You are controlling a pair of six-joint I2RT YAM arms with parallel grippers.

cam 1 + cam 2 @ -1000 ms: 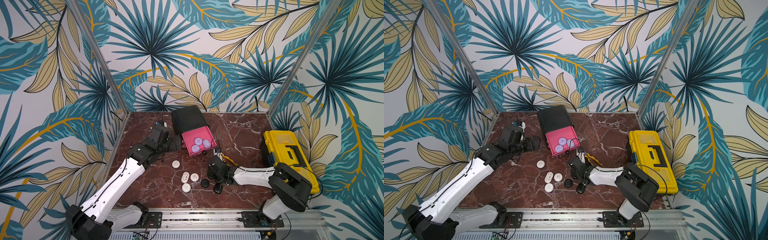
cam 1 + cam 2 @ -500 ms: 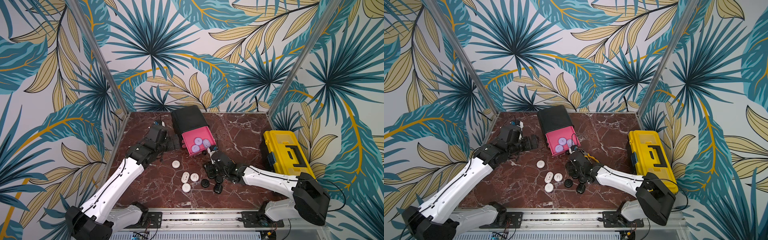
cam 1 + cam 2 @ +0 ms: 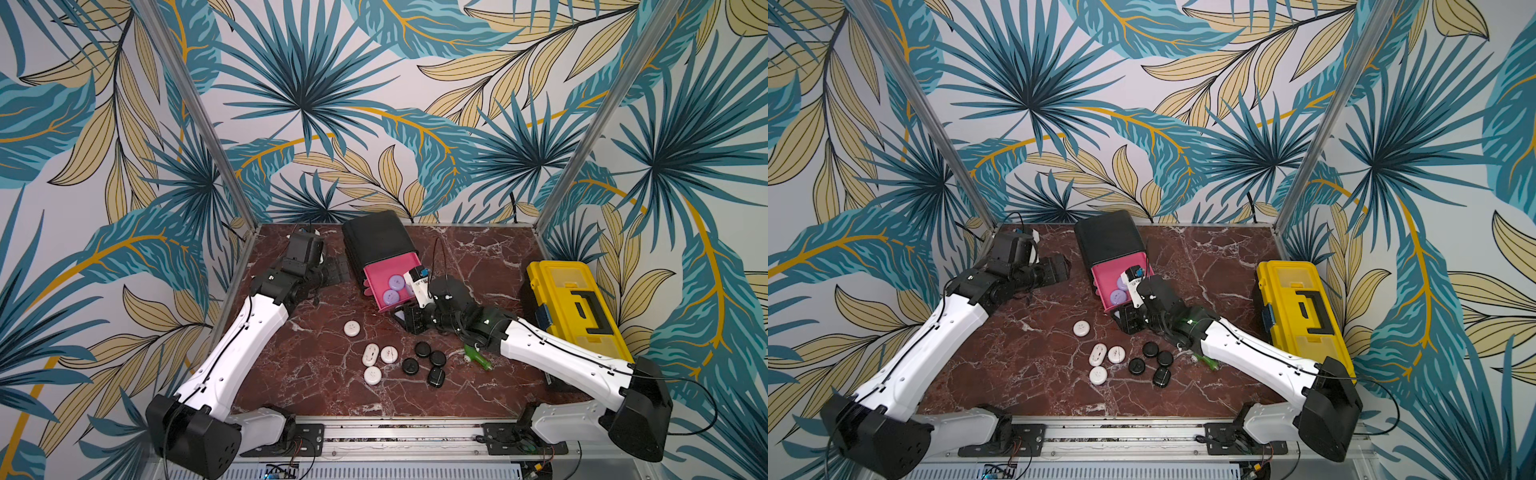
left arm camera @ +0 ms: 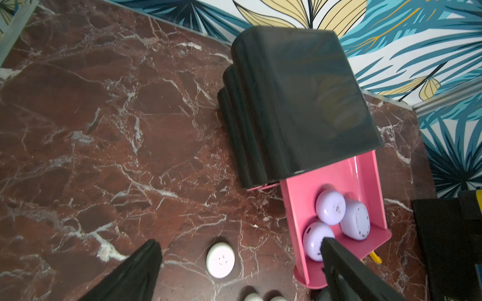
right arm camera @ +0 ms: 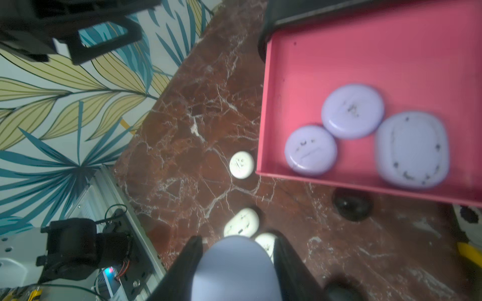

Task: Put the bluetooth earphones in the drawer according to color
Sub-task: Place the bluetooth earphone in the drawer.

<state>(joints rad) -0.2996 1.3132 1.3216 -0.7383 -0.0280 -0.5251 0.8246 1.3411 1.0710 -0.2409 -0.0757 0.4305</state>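
Note:
The drawer cabinet (image 3: 376,237) is black, and its top pink drawer (image 3: 401,264) stands pulled out. Three lilac earphones (image 5: 352,110) lie inside it. My right gripper (image 5: 237,241) is shut on another lilac earphone case (image 5: 234,271), just in front of the open drawer's front edge (image 3: 409,320). Several white earphones (image 3: 372,375) and several black earphones (image 3: 422,349) lie on the marble in front of it. My left gripper (image 3: 332,270) hangs open and empty left of the cabinet; in the left wrist view a white case (image 4: 220,259) lies between its fingers (image 4: 146,260).
A yellow toolbox (image 3: 577,307) stands by the right wall. A green tool (image 3: 476,357) lies under my right forearm. Yellow pliers handles (image 5: 469,251) show beside the drawer's front corner. Metal posts and patterned walls close in the marble table (image 3: 316,374).
My right gripper has moved from above the black cases up towards the open drawer's front, still shut on the lilac case. The left arm has moved somewhat back and to the left.

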